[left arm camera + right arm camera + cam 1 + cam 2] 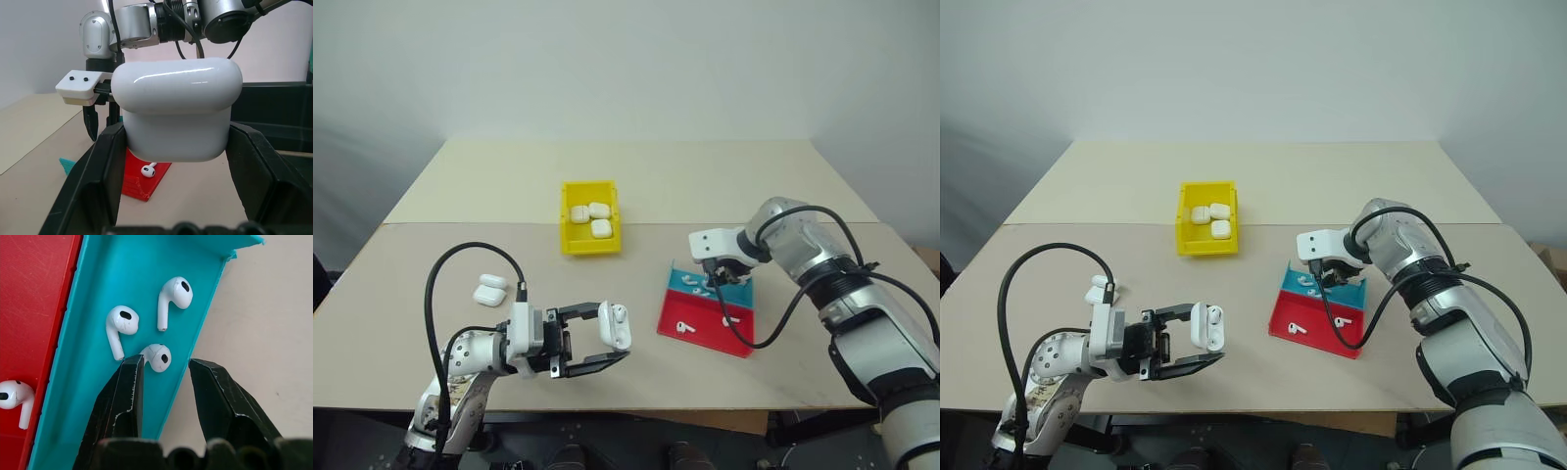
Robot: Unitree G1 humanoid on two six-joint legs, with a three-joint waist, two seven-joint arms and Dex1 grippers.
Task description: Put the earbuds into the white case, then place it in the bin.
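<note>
Jaws of the right gripper (164, 369) are hanging part-spread over an earbud (157, 356) in the teal tray (117, 279) at right, but it isn't straddling it squarely, while the left gripper (607, 345) is pinching the case (616, 326) near-left, bin (589, 241) far.

The bin (590, 232) stands at the centre of the frame on the table (724, 186), with three cases (589, 216) inside it. Left of and below the bin, two more cases (490, 290) lie together on the table. At lower centre the left gripper (607, 345) holds the white case (616, 326) above the table's near edge. Right of centre lies the tray (710, 320), earbuds (146, 328) in its upper compartment and two earbuds (682, 328) in its lower. The right gripper (722, 281) sits over the tray's upper part.
</note>
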